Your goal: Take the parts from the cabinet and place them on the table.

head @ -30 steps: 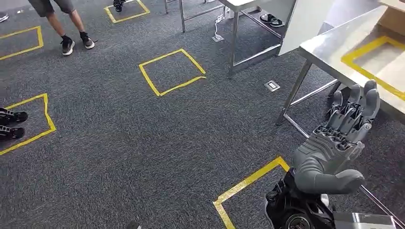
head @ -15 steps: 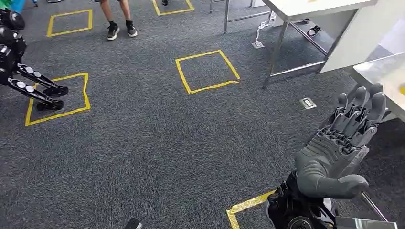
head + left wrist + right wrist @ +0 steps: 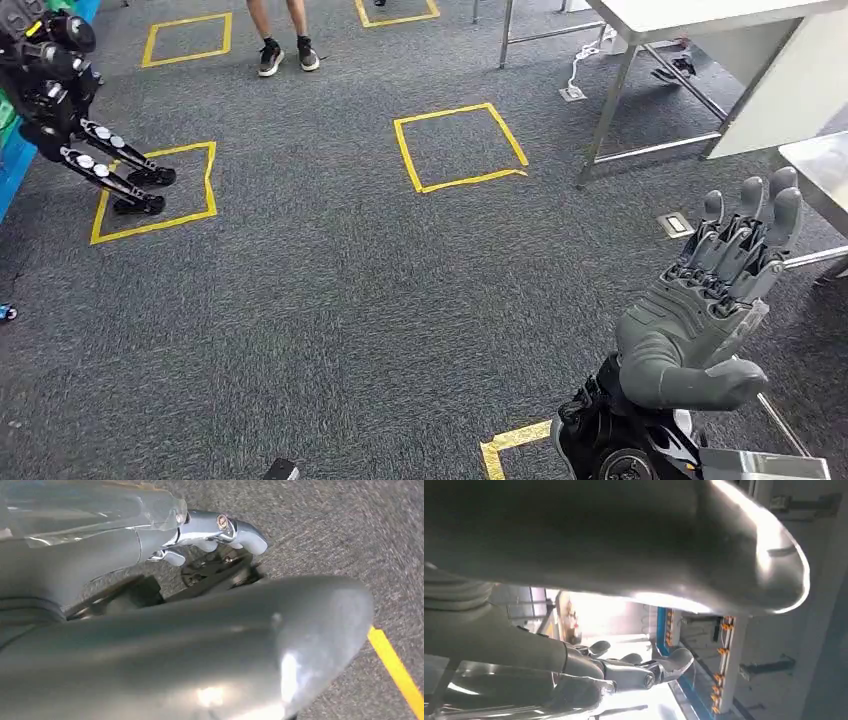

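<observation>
My right hand [image 3: 712, 305] is raised at the lower right of the head view, fingers straight and apart, thumb out to the side, holding nothing. In the right wrist view the thick thumb of that hand [image 3: 614, 545] crosses the picture and its fingers [image 3: 639, 672] hold nothing. Beyond them stands a blue-edged rack [image 3: 719, 670] with small orange items, blurred. In the left wrist view my left hand [image 3: 200, 635] hangs over grey carpet, its fingers [image 3: 215, 527] loosely apart and holding nothing. I see no part in either hand.
Grey carpet with yellow tape squares [image 3: 460, 147] spreads ahead. Another black robot [image 3: 70, 100] stands at the far left on a taped square. A person's legs [image 3: 285, 40] are at the back. A white table [image 3: 700, 15] and a steel table corner [image 3: 815, 170] stand on the right.
The whole picture has shifted right, so the camera has turned left; the steel table has slid toward the right edge and the black robot has come into sight. My right hand keeps its pose.
</observation>
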You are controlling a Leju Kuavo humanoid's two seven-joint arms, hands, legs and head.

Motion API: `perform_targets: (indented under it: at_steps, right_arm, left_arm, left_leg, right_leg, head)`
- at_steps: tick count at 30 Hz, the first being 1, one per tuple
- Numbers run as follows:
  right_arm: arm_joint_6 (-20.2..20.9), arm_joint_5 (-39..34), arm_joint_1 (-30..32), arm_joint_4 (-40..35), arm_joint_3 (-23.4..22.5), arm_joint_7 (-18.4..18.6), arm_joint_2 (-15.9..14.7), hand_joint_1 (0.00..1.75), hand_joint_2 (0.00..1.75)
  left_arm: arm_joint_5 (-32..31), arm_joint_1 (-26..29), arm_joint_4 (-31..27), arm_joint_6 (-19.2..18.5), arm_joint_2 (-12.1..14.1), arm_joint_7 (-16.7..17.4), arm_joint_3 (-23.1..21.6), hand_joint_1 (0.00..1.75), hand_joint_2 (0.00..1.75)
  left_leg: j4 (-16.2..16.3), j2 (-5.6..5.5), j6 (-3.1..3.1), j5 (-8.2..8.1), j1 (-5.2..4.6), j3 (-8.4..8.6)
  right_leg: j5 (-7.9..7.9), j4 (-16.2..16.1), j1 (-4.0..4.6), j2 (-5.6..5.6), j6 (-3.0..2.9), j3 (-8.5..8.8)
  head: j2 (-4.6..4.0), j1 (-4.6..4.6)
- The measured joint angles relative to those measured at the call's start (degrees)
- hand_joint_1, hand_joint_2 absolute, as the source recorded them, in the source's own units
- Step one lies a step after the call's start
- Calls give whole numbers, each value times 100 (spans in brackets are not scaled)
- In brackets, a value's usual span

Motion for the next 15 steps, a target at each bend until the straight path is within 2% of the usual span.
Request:
perform_targets:
  at_steps: [8, 11, 12, 13, 14, 15]
  right_arm:
    - [0, -2, 0, 0, 0, 0, 0, 0, 0]
    - [0, -13, 0, 0, 0, 0, 0, 0, 0]
    - [0, -24, -6, 0, 0, 0, -2, 0, 0]
    - [0, -28, -23, 0, 0, 0, 0, 0, 0]
    - [0, -28, -28, 0, 0, 0, 0, 0, 0]
    - [0, -33, -40, 2, 2, 0, -7, 0, 0]
  left_arm:
    - [0, 1, 0, 0, -2, 0, 0, 0, 0]
    - [0, 20, 0, 2, -7, 0, 0, 0, 0]
    - [4, 37, 0, 9, -13, 0, 2, 0, 0]
    - [7, 37, 0, 20, -11, 0, 9, 0, 0]
    - [7, 36, 0, 31, -11, 0, 13, 0, 0]
    - [9, 4, -2, 48, -13, 0, 22, 0, 0]
  left_leg:
    - [20, 0, 0, -5, 0, -10]
    - [186, 1, 0, 6, 2, -104]
    - [-85, 10, 11, 212, 1, 19]
    - [-943, 103, 40, 610, -9, 471]
    - [-1122, 153, 50, 678, -17, 572]
    - [-1705, 464, 118, 731, -135, 890]
  right_leg:
    - [0, 0, 0, -5, -1, 0]
    - [-6, 0, 3, -87, -7, 3]
    - [-17, 0, 10, -179, -7, 12]
    - [-36, -1, 15, -282, 6, 41]
    - [-40, -1, 15, -298, 10, 49]
    - [-95, -1, 45, -442, 96, 88]
  head:
    - [0, 0]
    - [0, 0]
    - [0, -2]
    - [0, -2]
    - [0, -2]
    - [0, -13]
